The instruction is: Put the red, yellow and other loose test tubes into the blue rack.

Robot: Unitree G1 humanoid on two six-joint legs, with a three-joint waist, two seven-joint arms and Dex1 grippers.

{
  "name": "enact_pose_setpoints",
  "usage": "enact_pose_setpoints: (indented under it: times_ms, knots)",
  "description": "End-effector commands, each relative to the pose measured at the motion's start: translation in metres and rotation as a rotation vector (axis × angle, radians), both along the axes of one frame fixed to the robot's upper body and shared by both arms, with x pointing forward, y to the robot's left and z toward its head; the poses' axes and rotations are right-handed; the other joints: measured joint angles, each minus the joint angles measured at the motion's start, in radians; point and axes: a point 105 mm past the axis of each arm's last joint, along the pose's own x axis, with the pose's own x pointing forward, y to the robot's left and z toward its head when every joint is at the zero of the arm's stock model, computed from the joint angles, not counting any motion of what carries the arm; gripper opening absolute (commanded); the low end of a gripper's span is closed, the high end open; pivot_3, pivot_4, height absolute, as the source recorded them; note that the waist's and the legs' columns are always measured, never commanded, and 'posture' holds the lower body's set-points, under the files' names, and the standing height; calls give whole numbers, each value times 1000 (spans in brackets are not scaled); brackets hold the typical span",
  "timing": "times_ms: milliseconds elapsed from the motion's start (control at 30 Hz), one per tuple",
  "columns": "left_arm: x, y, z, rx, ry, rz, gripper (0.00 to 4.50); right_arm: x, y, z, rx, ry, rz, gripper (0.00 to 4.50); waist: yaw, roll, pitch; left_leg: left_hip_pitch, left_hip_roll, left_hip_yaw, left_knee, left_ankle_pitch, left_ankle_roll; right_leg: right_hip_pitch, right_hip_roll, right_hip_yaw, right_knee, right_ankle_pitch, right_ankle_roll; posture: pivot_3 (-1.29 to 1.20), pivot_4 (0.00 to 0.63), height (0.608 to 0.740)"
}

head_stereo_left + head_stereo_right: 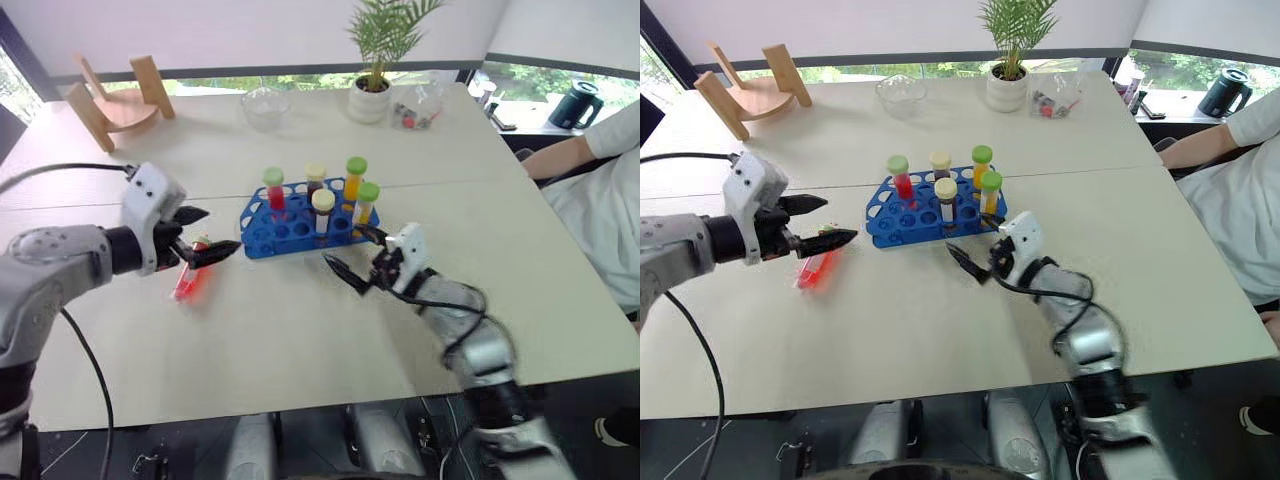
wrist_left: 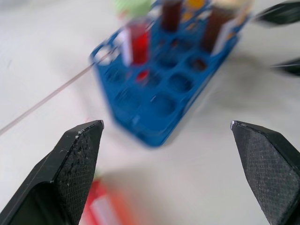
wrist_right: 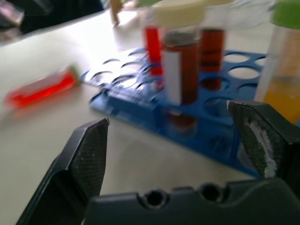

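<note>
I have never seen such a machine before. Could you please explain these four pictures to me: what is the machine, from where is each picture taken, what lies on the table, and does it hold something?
This is a humanoid robot with two arms, each ending in a gripper of two black fingers. The two wide pictures come from a camera on its head, looking down over the arms. The two close pictures come from cameras on its wrists, looking between each gripper's fingers.

On the pale table stands a blue rack with five capped tubes upright in it: red, brown and yellow-orange liquids. One red tube lies loose on the table, just under the left gripper. The right gripper is in front of the rack.

Both grippers are open and hold nothing. Farther back are a wooden stand, a glass bowl and a potted plant. A person sits at the right.
</note>
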Motion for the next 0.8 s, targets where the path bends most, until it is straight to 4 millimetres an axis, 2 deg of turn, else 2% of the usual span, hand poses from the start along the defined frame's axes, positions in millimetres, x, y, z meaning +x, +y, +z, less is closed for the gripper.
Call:
enact_pose_setpoints:
  times_ms: [33,133,267,467,567,733,767,800]
  knots:
    - [4,22,-18,66,188,166,4500,-24,6,37,-58,-37,233,4433,-6,-1,-1,1,0,0,0,0,0,1,0,0,0,0,0,0,150,740]
    - [9,34,-32,87,302,266,4500,-24,1,57,-113,-68,296,4433,-9,-1,0,3,1,-1,-2,0,1,1,3,0,0,0,0,0,150,740]
    - [14,38,-40,99,373,330,4500,-26,1,68,-138,-83,337,4433,-1,-3,0,0,1,-2,-1,0,1,-1,2,-1,0,0,0,0,150,740]
    - [22,29,-63,78,428,343,4500,-35,1,81,-151,-114,356,4433,20,-3,0,-2,-1,-1,0,0,1,-2,-1,-1,-1,0,0,0,150,740]
    - [26,24,-69,49,441,352,3597,-36,0,84,-155,-123,345,4500,23,-3,0,-2,-1,-1,0,0,1,-2,-1,-1,0,0,0,0,150,740]
    - [36,23,-71,26,411,374,1024,-36,-3,85,-159,-124,324,4500,25,-3,-1,-1,-1,-1,1,0,1,0,-1,-1,0,0,0,0,150,740]
    - [37,23,-71,23,405,376,797,-37,-3,86,-157,-122,323,4500,27,-3,-1,-1,-1,-1,2,0,1,0,-1,-1,0,0,0,0,150,740]
    - [39,22,-65,9,380,369,797,-37,-4,85,-158,-118,319,4500,28,-3,-1,-1,-1,-1,2,0,1,0,-1,-1,0,0,0,0,150,740]
